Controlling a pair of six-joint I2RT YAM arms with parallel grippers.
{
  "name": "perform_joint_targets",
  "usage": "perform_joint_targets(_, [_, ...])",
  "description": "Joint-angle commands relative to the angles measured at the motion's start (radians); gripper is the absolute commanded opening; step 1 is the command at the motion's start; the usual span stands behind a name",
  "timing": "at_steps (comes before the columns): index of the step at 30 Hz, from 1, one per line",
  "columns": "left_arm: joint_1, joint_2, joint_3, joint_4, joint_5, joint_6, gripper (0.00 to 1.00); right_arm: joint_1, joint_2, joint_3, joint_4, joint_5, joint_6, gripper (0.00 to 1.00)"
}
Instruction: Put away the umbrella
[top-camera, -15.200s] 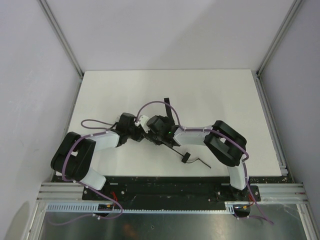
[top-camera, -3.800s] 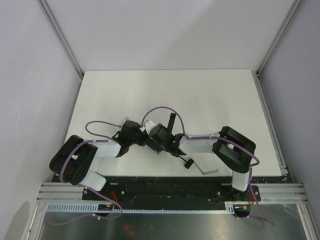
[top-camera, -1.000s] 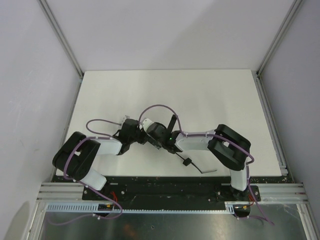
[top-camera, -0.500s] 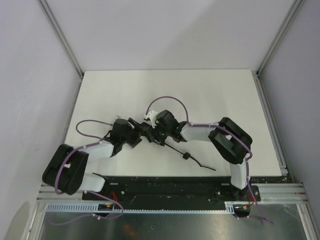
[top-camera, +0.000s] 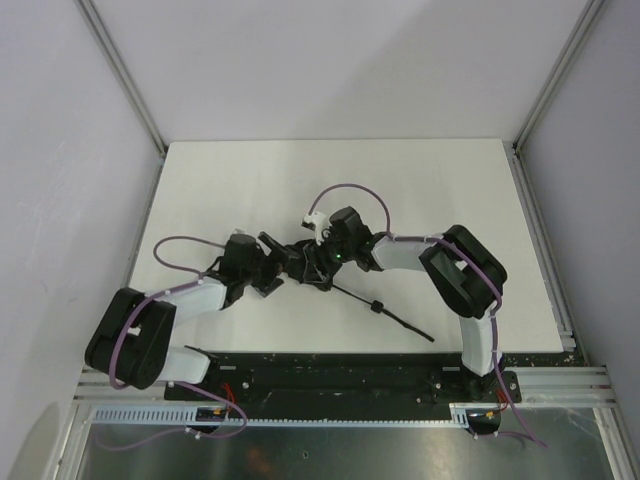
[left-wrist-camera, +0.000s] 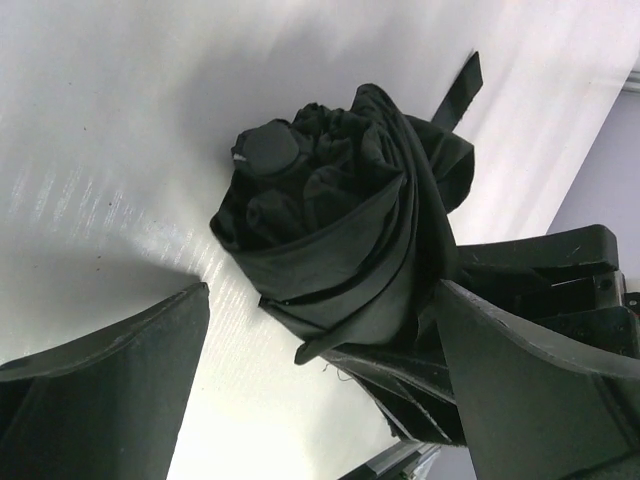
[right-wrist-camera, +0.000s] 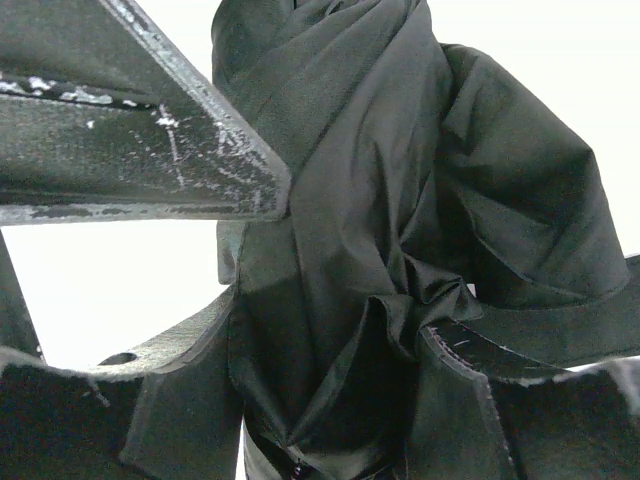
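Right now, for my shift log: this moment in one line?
umbrella: canopy bundled | left end effector: open, flanking it | right end effector: shut on it

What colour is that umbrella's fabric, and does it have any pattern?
The umbrella is plain black with no pattern, clearest in the left wrist view.

No legible text, label, brand, number or sign in any view. Fabric of umbrella (left-wrist-camera: 340, 230) plain black, unmarked; table (top-camera: 420, 190) surface plain white, unmarked.
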Motion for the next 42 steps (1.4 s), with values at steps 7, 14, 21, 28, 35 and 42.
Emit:
perform_joint_targets(7, [-0.018, 0.179, 0.034, -0.110, -0.065, -0.038, 0.95, 0.003, 0.085, -0.044, -0.100, -0.107, 0.057, 0.00])
perform_joint_targets(14, [-0.034, 0.202, 0.004, -0.109, -0.183, -0.011, 0.59, 0.000, 0.071, -0.043, -0.086, -0.130, 0.062, 0.00])
perform_joint_targets(21, [-0.046, 0.159, -0.033, -0.095, -0.207, 0.016, 0.11, 0.003, 0.009, -0.039, -0.095, -0.050, 0.079, 0.07])
perform_joint_targets(28, [-0.053, 0.144, -0.064, -0.096, -0.192, 0.015, 0.00, 0.076, -0.130, -0.006, -0.197, 0.262, 0.011, 0.73])
perform_joint_targets(35, [-0.057, 0.130, -0.082, -0.113, -0.169, -0.031, 0.00, 0.213, -0.099, 0.087, -0.289, 0.462, -0.096, 0.87])
perform_joint_targets(42, [-0.060, 0.131, -0.070, -0.154, -0.149, -0.059, 0.00, 0.311, 0.012, 0.134, -0.279, 0.699, -0.095, 0.69])
